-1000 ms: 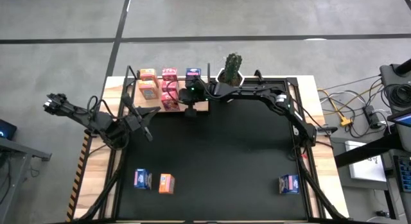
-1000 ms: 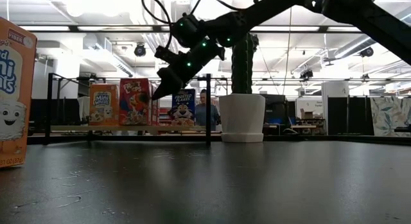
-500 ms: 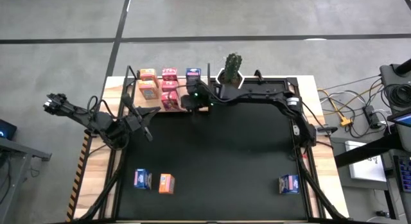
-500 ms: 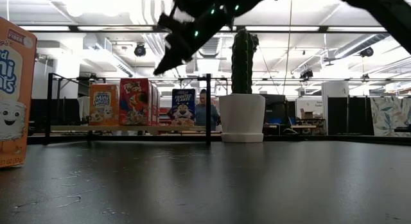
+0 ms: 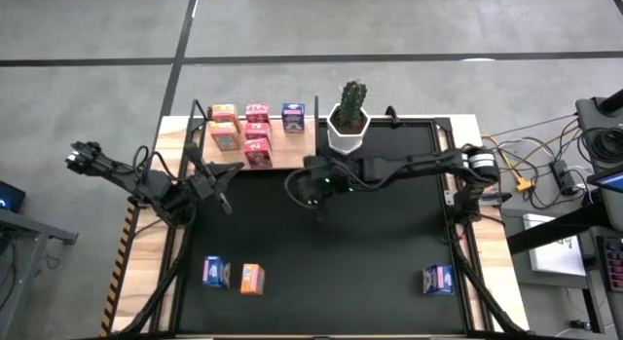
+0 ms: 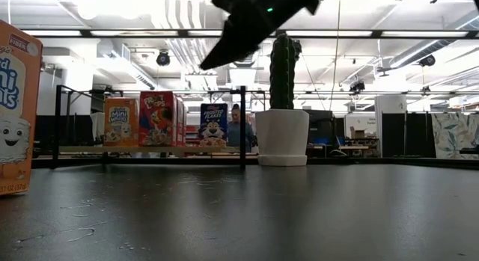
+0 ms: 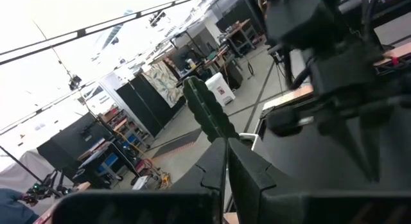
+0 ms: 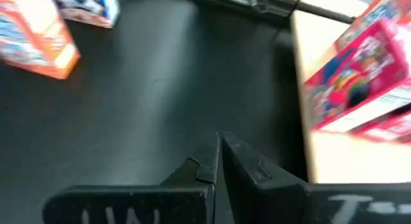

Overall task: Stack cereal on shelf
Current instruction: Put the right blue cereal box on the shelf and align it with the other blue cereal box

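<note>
The shelf lies at the far left corner of the table, a light-wood board with thin black posts; on it stand the cereal boxes: orange boxes at its left end, pink-red boxes in the middle, and one blue box at its right end, just left of the white pot holding a cactus; in the low view the orange, pink-red and blue fronts stand upright in a row on the board. Three more boxes lie off the shelf on the black mat: a blue one and an orange one side by side near the front left, and another blue one near the front right, all well apart from either set of jaws.

The right gripper hangs above the mat, just in front of the shelf's right end and the pot; its jaws are pressed together and hold nothing; its arm reaches leftward across the table from the right edge, nearly level, and in the low view it slants down from the top edge. From its wrist, the closed fingers point over the mat, the pink-red boxes beyond and to one side.

The left gripper waits at the mat's left edge, in front of the shelf's left end; its jaws are closed too, empty; its arm is folded back, elbow out beyond the table's left side.
</note>
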`<action>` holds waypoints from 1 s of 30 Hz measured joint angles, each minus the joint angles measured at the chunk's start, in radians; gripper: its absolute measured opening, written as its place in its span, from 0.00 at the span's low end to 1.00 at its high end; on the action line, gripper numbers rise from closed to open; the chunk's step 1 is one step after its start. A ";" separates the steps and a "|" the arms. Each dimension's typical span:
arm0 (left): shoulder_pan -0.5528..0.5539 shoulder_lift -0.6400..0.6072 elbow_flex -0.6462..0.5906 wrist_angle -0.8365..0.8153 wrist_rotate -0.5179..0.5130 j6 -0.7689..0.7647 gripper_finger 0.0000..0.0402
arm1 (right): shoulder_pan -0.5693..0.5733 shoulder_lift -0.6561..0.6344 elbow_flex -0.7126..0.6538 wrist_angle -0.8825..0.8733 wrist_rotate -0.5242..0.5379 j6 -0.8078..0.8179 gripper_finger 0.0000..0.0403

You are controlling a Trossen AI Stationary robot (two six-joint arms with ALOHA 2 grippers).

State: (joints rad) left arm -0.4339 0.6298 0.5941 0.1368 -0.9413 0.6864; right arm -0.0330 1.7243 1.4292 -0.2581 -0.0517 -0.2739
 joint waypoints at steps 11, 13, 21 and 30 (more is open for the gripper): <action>0.000 0.018 0.000 0.001 0.000 -0.020 0.00 | 0.130 -0.239 -0.218 -0.144 0.000 0.317 0.03; 0.000 0.021 0.000 0.000 0.000 -0.020 0.00 | 0.158 -0.280 -0.240 -0.192 0.008 0.391 0.03; 0.000 0.032 0.000 0.003 0.000 -0.025 0.00 | 0.229 -0.404 -0.267 -0.515 0.053 0.882 0.03; 0.000 0.035 0.000 0.005 0.001 -0.037 0.00 | 0.363 -0.430 -0.216 -0.762 -0.045 1.381 0.03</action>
State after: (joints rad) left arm -0.4339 0.6643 0.5938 0.1413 -0.9405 0.6494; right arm 0.3296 1.2944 1.2129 -1.0196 -0.0971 1.1068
